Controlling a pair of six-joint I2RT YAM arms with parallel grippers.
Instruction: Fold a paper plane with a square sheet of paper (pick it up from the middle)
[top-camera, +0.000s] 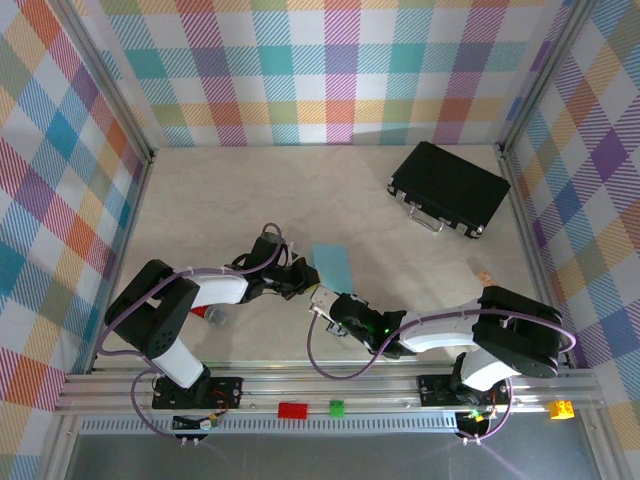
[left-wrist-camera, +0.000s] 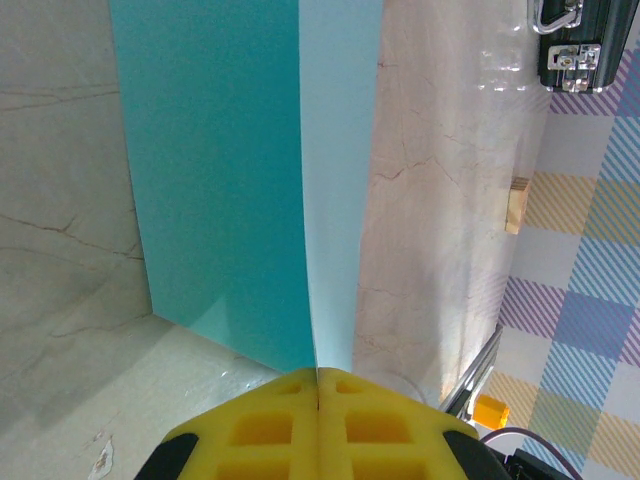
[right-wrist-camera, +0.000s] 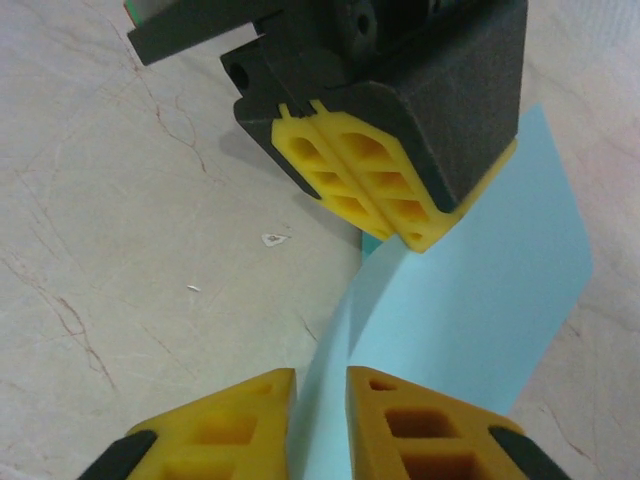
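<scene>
The light-blue sheet of paper lies mid-table, folded into a narrow strip with one edge lifted. My left gripper is shut on that edge. In the left wrist view its yellow pads meet flat on the paper, which runs away as a dark cyan face beside a paler one. My right gripper sits close in front of the left one. In the right wrist view the right gripper is open, the curved paper passes through the gap, and the left gripper pinches the sheet just beyond.
A black rectangular case with metal latches lies at the back right, its corner visible as the case in the left wrist view. A small tan piece lies right of the paper. Red, green and yellow bricks sit on the front rail.
</scene>
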